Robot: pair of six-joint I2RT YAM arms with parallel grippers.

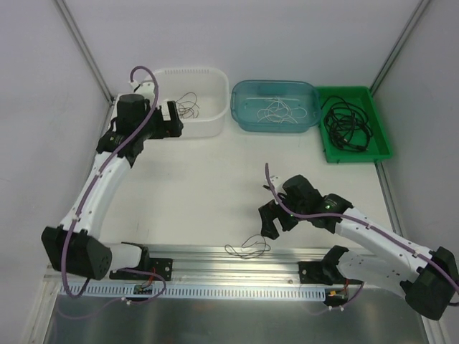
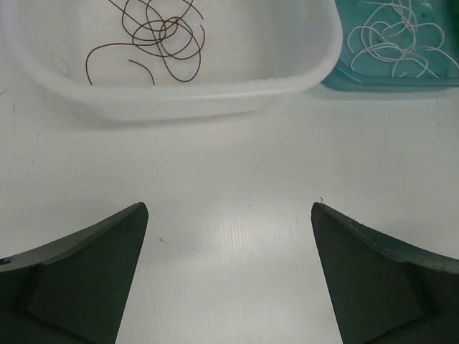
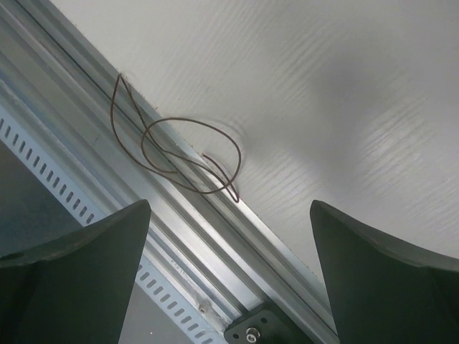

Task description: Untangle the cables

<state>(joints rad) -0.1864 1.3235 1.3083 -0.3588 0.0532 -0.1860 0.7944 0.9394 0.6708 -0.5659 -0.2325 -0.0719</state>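
Observation:
A loose thin brown cable (image 1: 247, 248) lies in loops at the table's near edge, partly over the aluminium rail (image 3: 215, 236). My right gripper (image 1: 275, 223) hovers just right of it, open and empty; in the right wrist view the brown cable (image 3: 176, 154) sits ahead of the right gripper (image 3: 229, 208). My left gripper (image 1: 174, 118) stands open at the front left of the white tub (image 1: 204, 130), which holds tangled brown cables (image 2: 154, 36). Nothing lies between the fingers of the left gripper (image 2: 229, 208). White cables (image 1: 280, 109) lie in the teal tub (image 1: 276, 126), and a black cable (image 1: 346, 125) in the green tray (image 1: 358, 158).
The three containers stand in a row along the back of the table. The slotted rail (image 1: 237, 261) with both arm bases runs along the near edge. In the left wrist view the teal tub (image 2: 373, 80) with white cables (image 2: 398, 39) shows at the upper right.

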